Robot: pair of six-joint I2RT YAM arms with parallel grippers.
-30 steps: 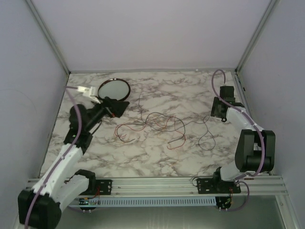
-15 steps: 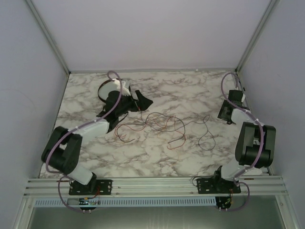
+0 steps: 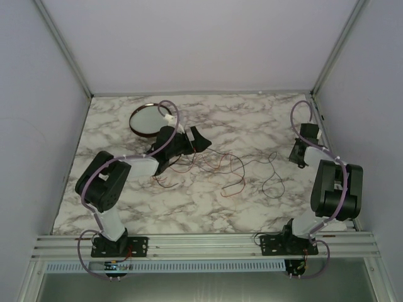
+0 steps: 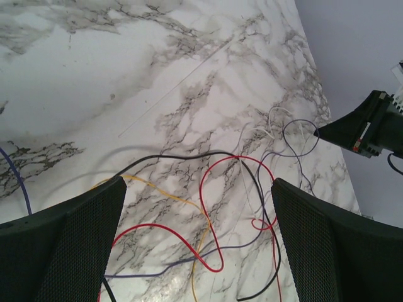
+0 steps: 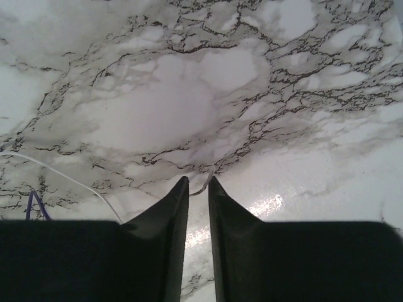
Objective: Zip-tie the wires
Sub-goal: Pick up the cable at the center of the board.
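Observation:
The wires point(image 3: 217, 165) lie in a loose tangle on the middle of the marble table. In the left wrist view the wires point(image 4: 215, 270) show as red, black, yellow and purple strands. My left gripper point(image 3: 196, 139) hovers over their far left end. It point(image 4: 198, 189) stands wide open, the strands on the table below the gap. My right gripper point(image 3: 297, 156) hangs low near the right wall, away from the tangle. Its jaws point(image 5: 198, 180) stand a narrow gap apart, and a thin pale curved strip point(image 5: 205, 184) lies across the tips.
A round dark-rimmed dish point(image 3: 150, 119) sits at the back left, just behind my left arm. The right wall and its corner post point(image 3: 318, 104) stand close to my right arm. A thin white strand point(image 5: 63, 176) runs left of the right fingers.
My left arm has swung right from beside the dish to over the wires' left end, still open. My right gripper's jaws have narrowed to a small gap.

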